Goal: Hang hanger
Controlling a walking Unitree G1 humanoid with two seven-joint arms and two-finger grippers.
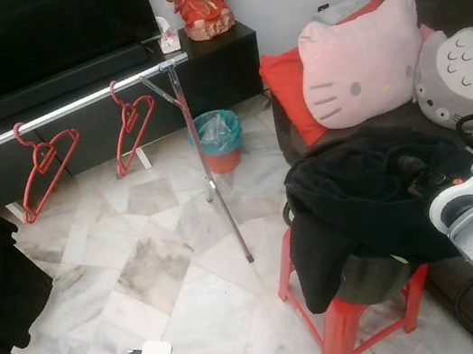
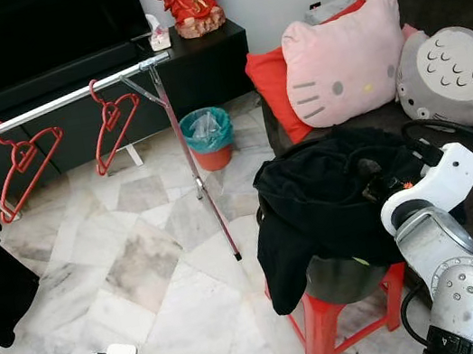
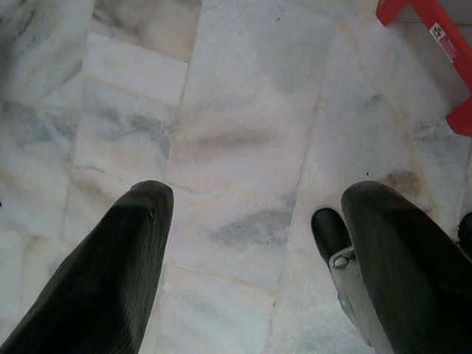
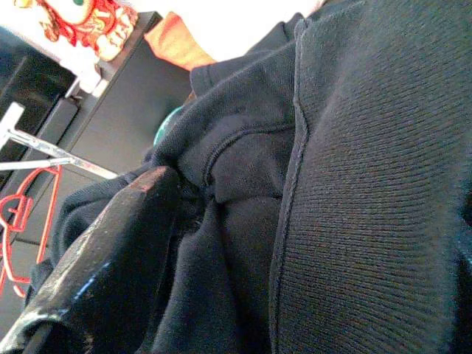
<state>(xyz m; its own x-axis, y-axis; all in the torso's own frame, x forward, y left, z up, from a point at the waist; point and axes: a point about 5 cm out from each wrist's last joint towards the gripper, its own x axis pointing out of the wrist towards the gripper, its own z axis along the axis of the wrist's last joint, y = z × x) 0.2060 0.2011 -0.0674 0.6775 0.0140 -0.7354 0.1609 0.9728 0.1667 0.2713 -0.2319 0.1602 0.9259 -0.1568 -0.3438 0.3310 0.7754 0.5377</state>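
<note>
In the left eye view two red hangers (image 1: 43, 161) hang on the silver rail (image 1: 59, 107); a black garment (image 1: 364, 200) covers the red stool (image 1: 341, 328). In the left wrist view the left pincer (image 3: 254, 221) is released above marble floor (image 3: 243, 96). In the right wrist view the right pincer (image 4: 214, 199) is buried in the garment, grip impossible to tell

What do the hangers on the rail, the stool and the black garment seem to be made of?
Hangers: probably red plastic; thick, uniformly coloured frames.
Rail: shiny metal tube, reflective.
Stool: red moulded plastic, slightly glossy.
Black garment: soft knit fabric, matte, with visible ribbing and seams; right claw presses into it.
</note>
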